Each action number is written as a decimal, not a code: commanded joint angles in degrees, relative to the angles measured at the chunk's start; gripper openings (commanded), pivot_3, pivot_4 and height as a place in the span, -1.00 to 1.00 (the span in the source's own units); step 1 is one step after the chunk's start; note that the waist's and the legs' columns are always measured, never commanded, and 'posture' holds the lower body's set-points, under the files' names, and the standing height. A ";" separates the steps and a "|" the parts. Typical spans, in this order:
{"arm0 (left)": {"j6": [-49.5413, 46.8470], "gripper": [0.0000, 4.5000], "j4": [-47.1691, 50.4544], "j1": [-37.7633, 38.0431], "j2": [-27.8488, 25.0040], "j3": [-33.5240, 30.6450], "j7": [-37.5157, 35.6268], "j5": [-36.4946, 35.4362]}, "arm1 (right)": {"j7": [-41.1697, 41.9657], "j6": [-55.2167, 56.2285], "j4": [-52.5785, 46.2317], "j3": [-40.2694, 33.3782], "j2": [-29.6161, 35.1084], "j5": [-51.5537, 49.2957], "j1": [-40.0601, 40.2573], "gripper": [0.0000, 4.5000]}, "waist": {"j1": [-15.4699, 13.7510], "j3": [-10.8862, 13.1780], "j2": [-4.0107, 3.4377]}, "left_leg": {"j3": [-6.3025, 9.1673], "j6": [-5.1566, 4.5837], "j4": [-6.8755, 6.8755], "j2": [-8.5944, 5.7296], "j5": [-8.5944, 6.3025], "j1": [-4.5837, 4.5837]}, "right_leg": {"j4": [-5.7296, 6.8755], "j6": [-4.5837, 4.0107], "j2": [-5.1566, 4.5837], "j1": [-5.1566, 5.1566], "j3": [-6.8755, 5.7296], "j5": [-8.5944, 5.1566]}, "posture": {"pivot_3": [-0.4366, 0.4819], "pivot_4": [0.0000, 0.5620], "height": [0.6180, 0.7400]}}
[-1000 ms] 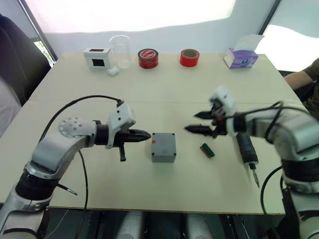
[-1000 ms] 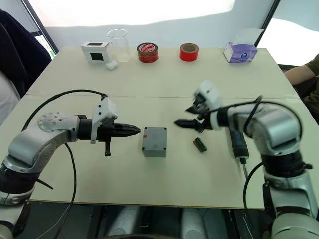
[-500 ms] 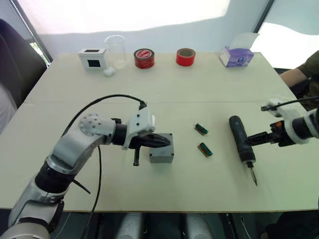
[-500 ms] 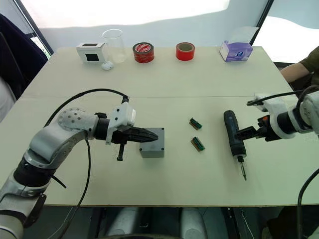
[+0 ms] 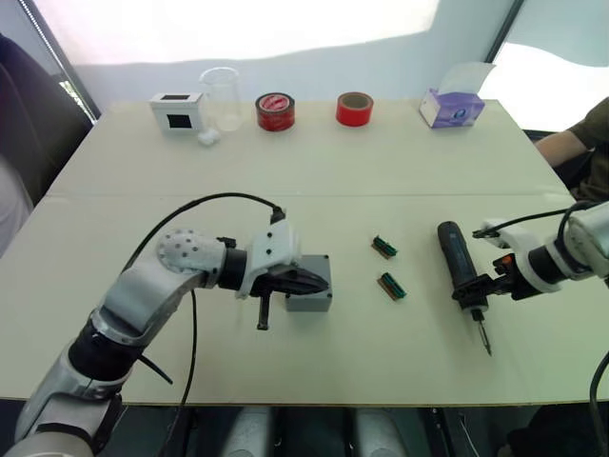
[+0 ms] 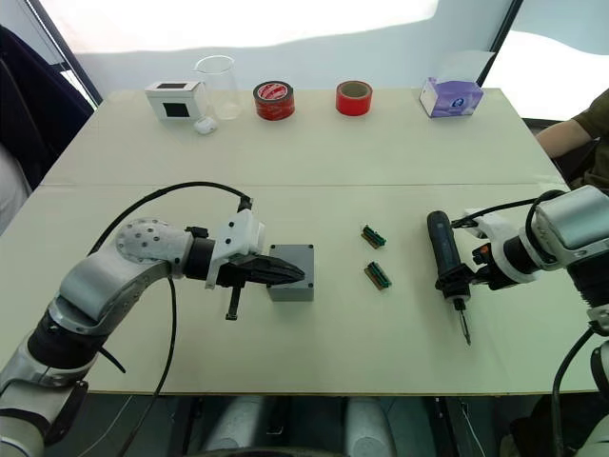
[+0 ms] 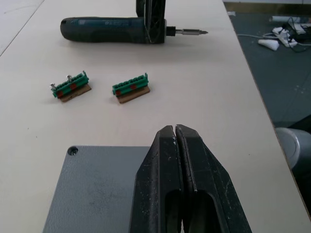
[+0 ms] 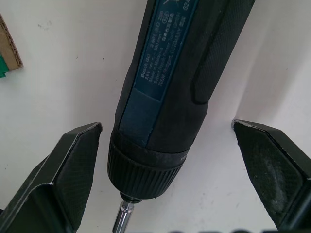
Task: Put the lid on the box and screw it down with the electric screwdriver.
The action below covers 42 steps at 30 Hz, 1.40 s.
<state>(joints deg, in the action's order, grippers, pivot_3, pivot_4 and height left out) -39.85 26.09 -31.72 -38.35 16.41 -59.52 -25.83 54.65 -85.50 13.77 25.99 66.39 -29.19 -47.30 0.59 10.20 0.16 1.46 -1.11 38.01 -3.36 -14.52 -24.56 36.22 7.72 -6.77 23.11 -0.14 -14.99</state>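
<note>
While we look down from the left eye view, our left end effector (image 5: 317,280) lies over the top of the grey box (image 5: 310,296), its two fingers pressed together and holding nothing. The lid sits on the box, which stands near the middle of the surface (image 5: 314,171). To the right of the box lie two small green connector blocks (image 5: 392,286), apart from each other. Further right lies the electric screwdriver (image 5: 461,276), its bit pointing toward the near edge. Our right end effector (image 5: 482,288) reaches in from the right, level with the tool's front end. Along the far edge stand a white box with a black window (image 5: 178,110), a clear beaker (image 5: 223,98), two rolls of red tape (image 5: 275,111) and a purple tissue box (image 5: 457,107).

From the right eye view we see the same layout, with the cable (image 6: 181,195) arching over our left arm.

From the left wrist view, the closed fingers (image 7: 182,189) rest above the lid (image 7: 92,187), whose corner hole shows. Beyond it lie the two green blocks and then the screwdriver, with one black finger of the other end effector crossing its front end.

From the right wrist view, our fingers (image 8: 73,167) stand wide apart on either side of the screwdriver's collar, not touching it.
</note>
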 commanded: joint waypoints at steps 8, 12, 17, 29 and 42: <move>-1.32 -1.00 3.08 0.27 -0.45 -1.64 1.51 -1.54 | 2.60 3.48 -0.39 3.88 -3.11 5.59 0.24 0.32 | 0.12 -0.18 0.30 | 0.04 0.01 0.00 0.02 0.00 0.09 | 0.00 0.00 0.03 -0.06 0.00 0.00 | -0.05 -0.47 1.00; -1.30 -1.00 2.88 0.29 -0.22 -1.56 1.95 -1.51 | 2.85 3.80 -0.13 3.92 -3.76 7.31 0.55 -0.21 | 0.13 -0.20 0.34 | 0.04 0.01 0.00 0.04 0.00 0.08 | 0.00 0.00 0.04 -0.05 0.00 0.00 | -0.05 -0.47 1.00; -0.59 -1.00 0.98 0.80 -1.29 -2.83 2.30 -0.89 | 1.83 5.93 4.59 1.01 -4.87 10.00 -1.49 -0.22 | 0.22 -0.32 0.53 | 0.04 0.01 0.00 0.04 0.00 0.10 | 0.00 0.00 0.05 -0.06 0.00 0.00 | -0.05 -0.47 1.00; -1.62 -1.00 -6.84 2.56 -5.20 -10.71 1.88 -3.01 | -18.95 38.16 -10.23 -44.61 -31.49 -3.81 -4.69 -0.22 | -0.14 0.06 -0.09 | -0.04 0.56 -0.46 0.08 0.33 -0.17 | 0.10 -0.07 0.15 0.47 0.10 0.05 | -0.05 -0.47 1.00; -4.41 -1.00 -6.99 -0.52 -1.70 -5.62 2.38 -2.77 | -26.01 40.06 -41.46 -37.24 -49.66 -15.23 17.41 -0.22 | -1.13 0.05 -0.10 | 0.20 0.43 0.09 -0.14 0.32 -0.54 | 0.19 0.10 0.06 0.55 0.02 0.26 | -0.05 -0.47 1.00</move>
<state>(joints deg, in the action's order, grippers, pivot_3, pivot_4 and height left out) -45.56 17.17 -31.03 -40.36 9.88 -56.95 -29.34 27.68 -48.70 -24.43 -12.20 16.51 -44.88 -29.75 -0.55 10.25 0.06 1.66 -0.68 38.10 -3.50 -14.19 -25.09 36.45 7.82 -6.69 23.67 -0.12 -14.73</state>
